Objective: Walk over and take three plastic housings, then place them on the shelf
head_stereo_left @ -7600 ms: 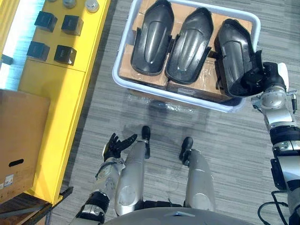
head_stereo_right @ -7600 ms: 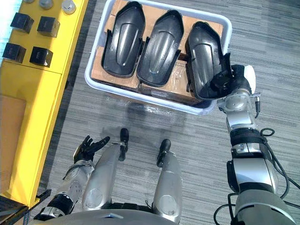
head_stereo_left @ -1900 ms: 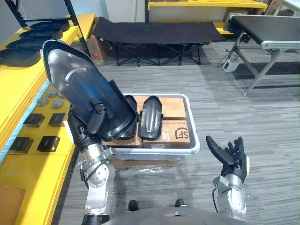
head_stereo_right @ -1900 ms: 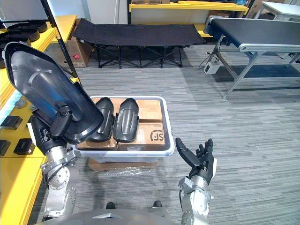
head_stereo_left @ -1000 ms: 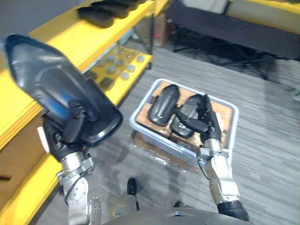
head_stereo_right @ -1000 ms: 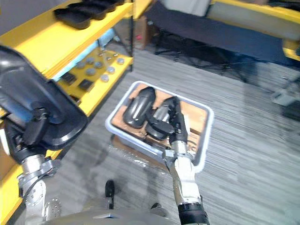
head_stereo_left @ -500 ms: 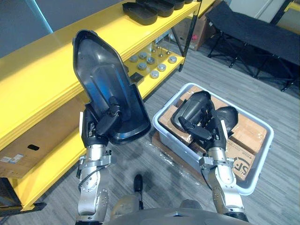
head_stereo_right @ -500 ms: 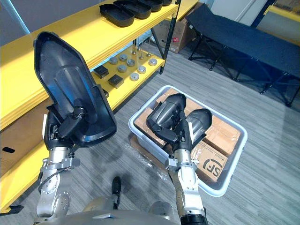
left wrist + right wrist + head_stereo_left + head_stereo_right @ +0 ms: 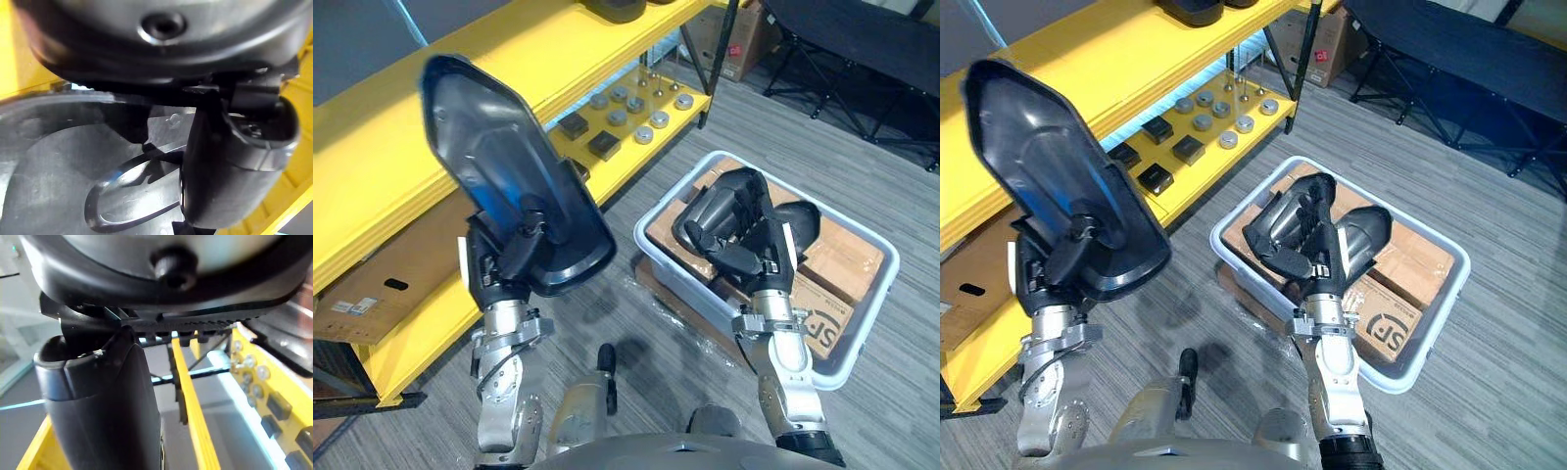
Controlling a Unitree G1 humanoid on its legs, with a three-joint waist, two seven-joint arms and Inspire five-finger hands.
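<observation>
Upper left, housing [image 9: 489, 147] judged stiff, light, is clenched at rim by left hand [image 9: 509, 257]; second housing [image 9: 722, 201] is beside open right hand [image 9: 764, 262].

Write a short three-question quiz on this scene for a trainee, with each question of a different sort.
1. True or false: the left hand is empty.
2. Where is the right hand? A hanging at its side; B over the white bin; C raised overhead.
3. How many housings show at the white bin?
Key: 1 false, it grips the raised housing. 2 B. 3 two: the housing by the open right hand, and the other housing beside it.
</observation>
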